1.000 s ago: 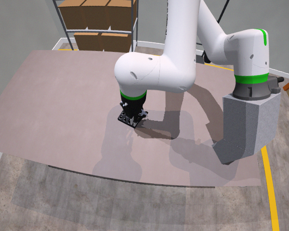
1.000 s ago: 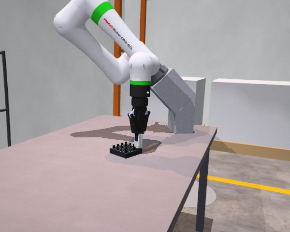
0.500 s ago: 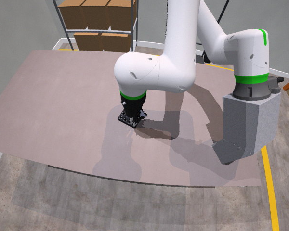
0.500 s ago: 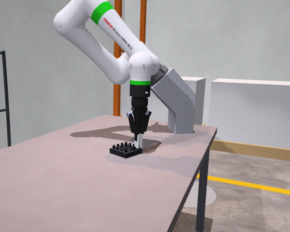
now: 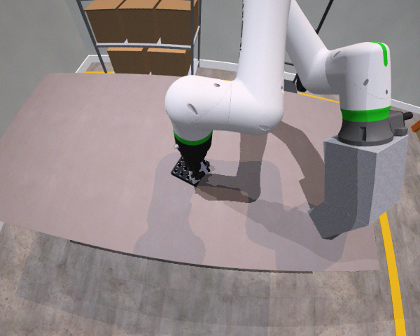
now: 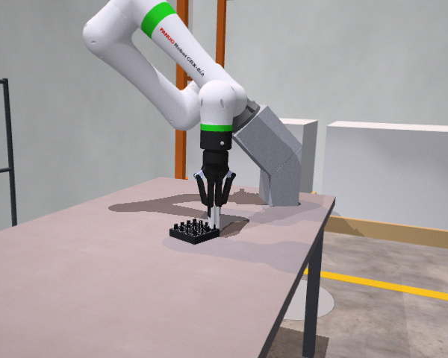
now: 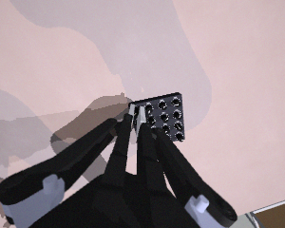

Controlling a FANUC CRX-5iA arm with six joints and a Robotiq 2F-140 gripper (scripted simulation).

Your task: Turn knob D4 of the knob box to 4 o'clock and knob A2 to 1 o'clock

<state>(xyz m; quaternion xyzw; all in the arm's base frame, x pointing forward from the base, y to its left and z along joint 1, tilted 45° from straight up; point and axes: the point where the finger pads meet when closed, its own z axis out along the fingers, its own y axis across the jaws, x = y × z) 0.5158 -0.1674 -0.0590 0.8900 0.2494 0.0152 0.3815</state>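
The knob box (image 5: pixel 187 170) is a small black square box with four rows of black knobs, standing flat on the table. It also shows in the exterior view (image 6: pixel 193 231) and in the wrist view (image 7: pixel 163 117). My gripper (image 6: pixel 215 222) points straight down over the box's corner nearest the arm's base. In the wrist view its white finger pads stand close together around the corner knob there, shut on it. The printed names and the white lines on the knobs are too small to read. The gripper body hides part of the box in the top view (image 5: pixel 199 172).
The arm's grey pedestal (image 5: pixel 362 177) stands at the table's right side. A metal shelf with cardboard boxes (image 5: pixel 141 32) stands beyond the table's far edge. White blocks (image 6: pixel 390 154) stand behind the table in the exterior view.
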